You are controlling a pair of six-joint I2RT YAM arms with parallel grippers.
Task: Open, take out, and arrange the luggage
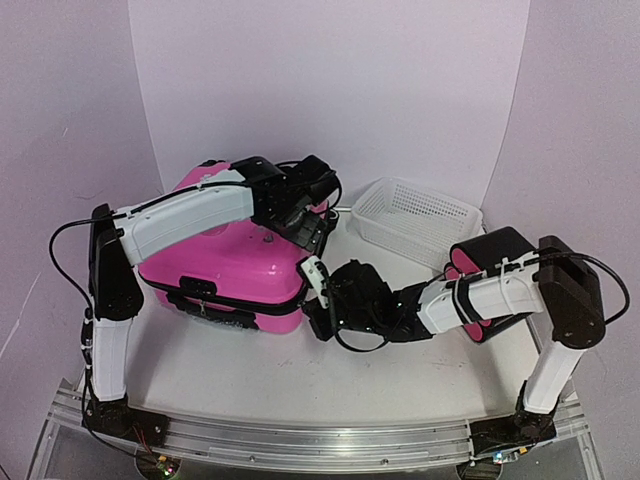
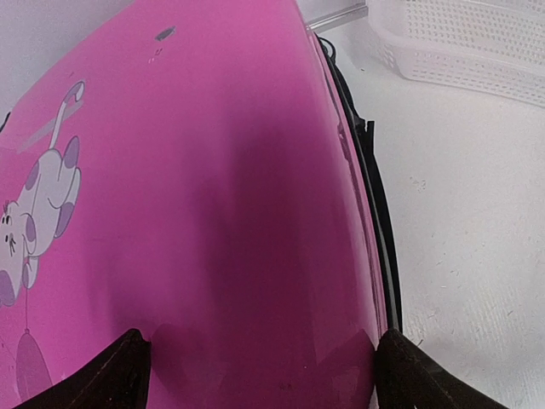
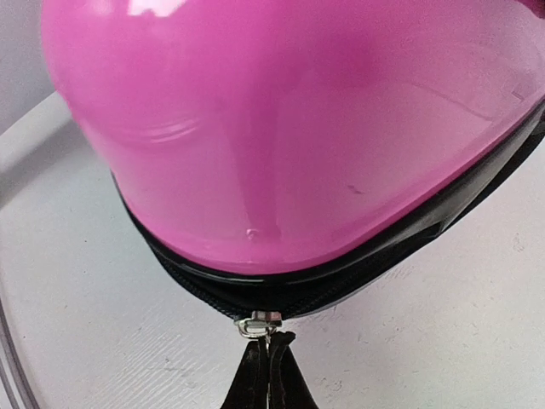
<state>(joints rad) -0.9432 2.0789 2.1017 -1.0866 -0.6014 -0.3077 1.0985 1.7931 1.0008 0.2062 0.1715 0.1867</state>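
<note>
The luggage (image 1: 225, 265) is a bright-pink hard-shell suitcase lying flat at the left of the table, with black zip trim round its side. My left gripper (image 1: 306, 230) hangs over its lid near the right edge. In the left wrist view the left gripper (image 2: 260, 362) is open, its fingertips (image 2: 111, 371) spread wide just above the pink shell (image 2: 213, 170) with the cartoon animal print. My right gripper (image 1: 312, 300) is at the suitcase's near right corner. In the right wrist view the right gripper (image 3: 270, 345) is shut on the silver zipper pull (image 3: 260, 322) under the pink shell (image 3: 281, 128).
A white mesh basket (image 1: 415, 215) stands at the back right, close to the suitcase, and its corner (image 2: 460, 43) shows in the left wrist view. A black case with pink ends (image 1: 488, 258) lies behind my right forearm. White walls enclose the table.
</note>
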